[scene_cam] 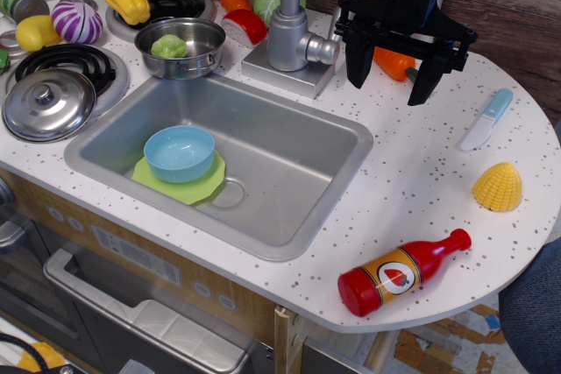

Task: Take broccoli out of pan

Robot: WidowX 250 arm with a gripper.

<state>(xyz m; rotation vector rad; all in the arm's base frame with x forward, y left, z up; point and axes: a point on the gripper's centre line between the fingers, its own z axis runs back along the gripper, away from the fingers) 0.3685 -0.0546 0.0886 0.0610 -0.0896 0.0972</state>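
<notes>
The broccoli (168, 45), a small light green bumpy toy, lies inside the pan (202, 32), a small shiny steel pot standing on the counter behind the sink's back left corner. My gripper (392, 81) is black, open and empty. It hangs above the counter to the right of the faucet, well to the right of the pan and apart from it.
The steel sink (289, 155) holds a blue bowl (180, 151) on a green plate (158, 177). A faucet (289, 28) stands between pan and gripper. A domed lid (48, 104), toy vegetables, an orange carrot (393, 63), a knife (487, 118), yellow corn (498, 187) and a red bottle (401, 272) lie around.
</notes>
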